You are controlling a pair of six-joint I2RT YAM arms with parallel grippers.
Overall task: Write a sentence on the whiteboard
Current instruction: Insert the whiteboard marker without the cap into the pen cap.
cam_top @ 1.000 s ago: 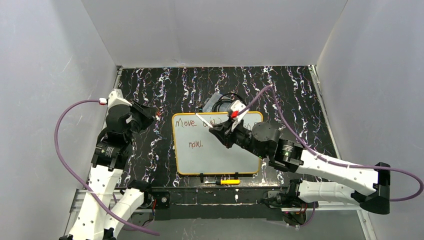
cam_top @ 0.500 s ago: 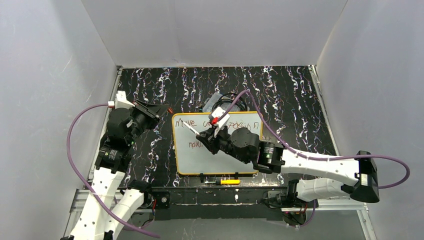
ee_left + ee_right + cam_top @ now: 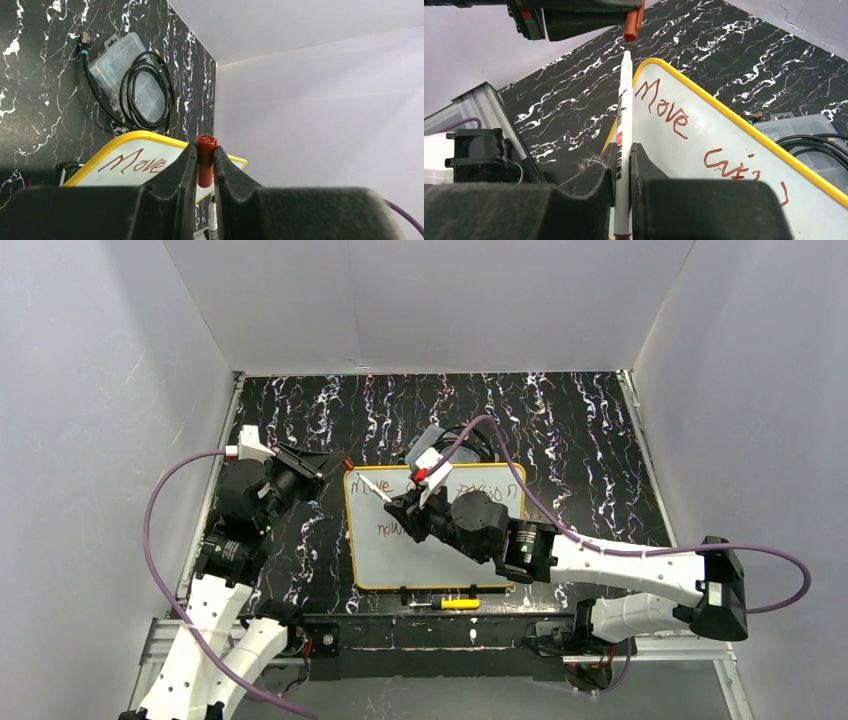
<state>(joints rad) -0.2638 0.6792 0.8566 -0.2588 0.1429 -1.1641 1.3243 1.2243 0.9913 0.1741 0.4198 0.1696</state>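
on whiteboard (image 3: 430,560), reddish sentence (image 3: 667,107) starts "move", rest unclear; left gripper (image 3: 206,154) pinches cap (image 3: 205,165), right gripper (image 3: 623,152) pinches marker (image 3: 625,100)

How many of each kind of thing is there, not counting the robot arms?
Whiteboard: 1
Marker pen: 1
Red-brown pen cap: 1
Clear plastic box: 1
Coiled black cable: 1
Yellow-handled tool: 1
Total: 6
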